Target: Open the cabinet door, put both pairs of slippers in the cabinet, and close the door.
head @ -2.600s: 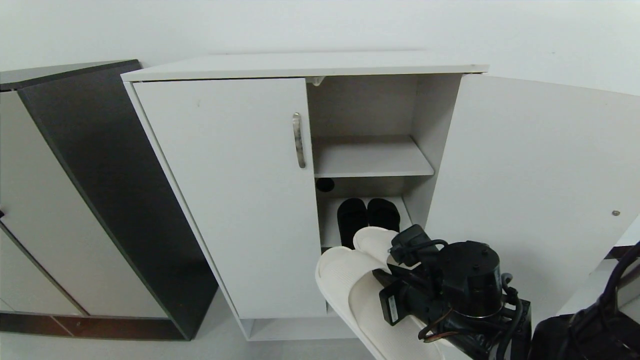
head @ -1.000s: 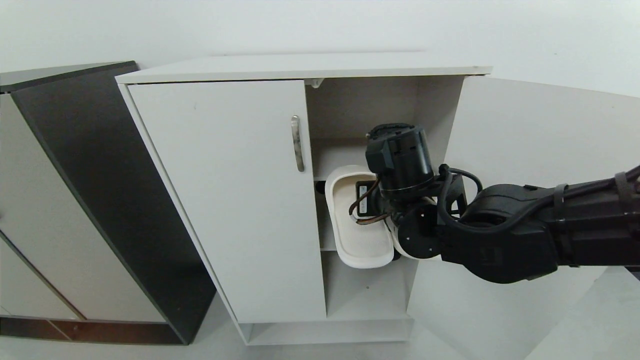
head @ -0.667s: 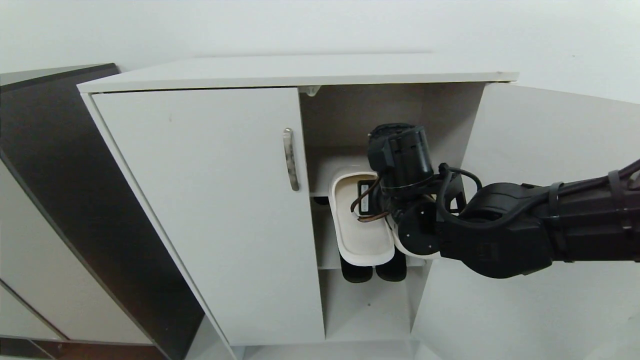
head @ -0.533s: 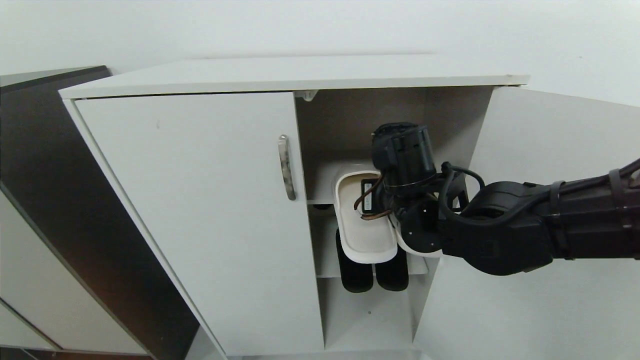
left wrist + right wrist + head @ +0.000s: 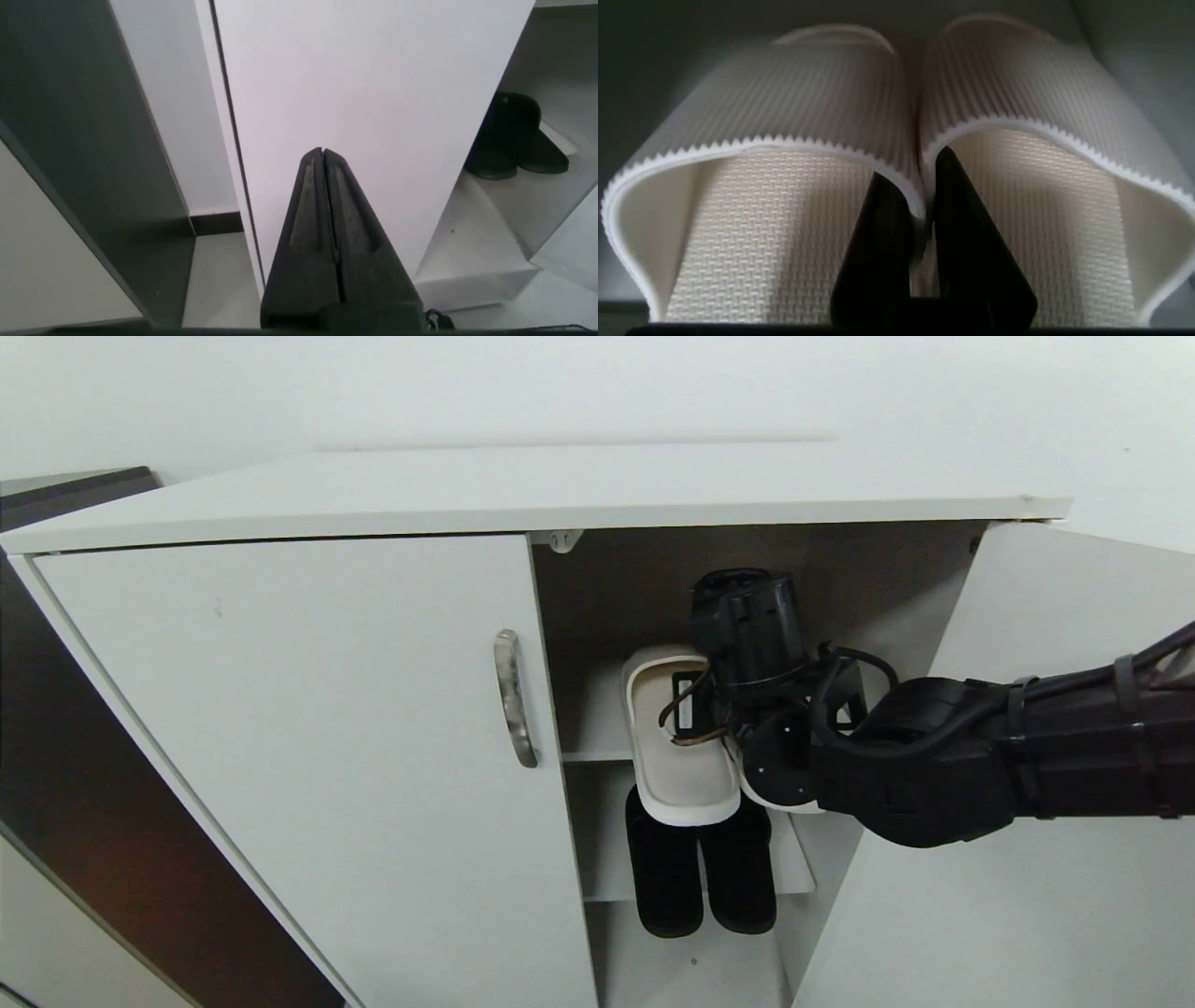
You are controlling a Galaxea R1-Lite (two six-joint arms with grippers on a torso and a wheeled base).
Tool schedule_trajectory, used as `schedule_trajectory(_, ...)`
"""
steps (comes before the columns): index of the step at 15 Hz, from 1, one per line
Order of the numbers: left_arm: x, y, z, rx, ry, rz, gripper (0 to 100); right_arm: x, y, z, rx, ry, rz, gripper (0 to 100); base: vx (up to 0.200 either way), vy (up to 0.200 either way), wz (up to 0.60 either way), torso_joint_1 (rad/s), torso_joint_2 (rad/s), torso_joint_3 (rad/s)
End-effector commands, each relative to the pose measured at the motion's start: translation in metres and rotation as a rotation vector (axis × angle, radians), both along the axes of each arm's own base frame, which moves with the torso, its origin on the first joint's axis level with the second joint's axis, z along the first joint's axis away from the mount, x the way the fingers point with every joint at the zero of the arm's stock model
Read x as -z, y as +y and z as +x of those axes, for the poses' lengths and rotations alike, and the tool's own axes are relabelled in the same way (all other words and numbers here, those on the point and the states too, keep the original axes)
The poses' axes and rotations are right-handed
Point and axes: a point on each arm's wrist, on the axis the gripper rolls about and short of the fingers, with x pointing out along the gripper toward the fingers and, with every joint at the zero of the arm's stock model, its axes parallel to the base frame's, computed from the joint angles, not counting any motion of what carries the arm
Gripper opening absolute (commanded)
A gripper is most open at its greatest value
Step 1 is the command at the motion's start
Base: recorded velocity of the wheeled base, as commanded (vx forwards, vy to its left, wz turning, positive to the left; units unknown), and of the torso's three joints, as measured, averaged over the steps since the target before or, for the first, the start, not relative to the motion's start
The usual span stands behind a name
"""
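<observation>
The white cabinet point(image 5: 560, 490) has its right door point(image 5: 1027, 896) swung open and its left door point(image 5: 327, 756) closed. My right gripper point(image 5: 920, 201) is shut on the pair of white slippers point(image 5: 686, 784), pinching their two inner edges together. The slippers' toes point into the cabinet above the upper shelf point(image 5: 588, 733) and their heels stick out past its front edge. Whether they rest on it I cannot tell. The black slippers point(image 5: 700, 868) lie on the middle shelf point(image 5: 794, 873), heels overhanging. My left gripper point(image 5: 322, 215) is shut and holds nothing, low in front of the closed left door.
A metal handle point(image 5: 511, 709) sits on the closed left door near its inner edge. A dark cabinet point(image 5: 56, 728) stands a gap away from the white cabinet's left side. The open door bounds my right arm point(image 5: 934, 775) on its right. The bottom compartment point(image 5: 486, 252) holds nothing.
My right arm lifted the white slippers from low in front of the cabinet and pushed them in at the upper shelf. The head camera moved closer, so the cabinet looks bigger.
</observation>
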Motion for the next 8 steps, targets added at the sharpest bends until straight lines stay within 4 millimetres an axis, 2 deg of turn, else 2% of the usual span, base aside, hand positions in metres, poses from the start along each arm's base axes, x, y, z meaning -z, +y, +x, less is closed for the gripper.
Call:
schedule_trajectory(1, 0.0, 0.0, 0.0, 0.0, 0.0, 0.0, 0, 0.004, 0.0, 0.01, 0.011, 0.002, -0.013, 0, 0.0, 0.0, 0.0, 0.0, 0.0, 0.0)
schedule_trajectory(8, 0.0, 0.0, 0.0, 0.0, 0.0, 0.0, 0, -0.005, 0.002, 0.055, 0.055, -0.053, 0.02, 0, 0.0, 0.0, 0.0, 0.0, 0.0, 0.0)
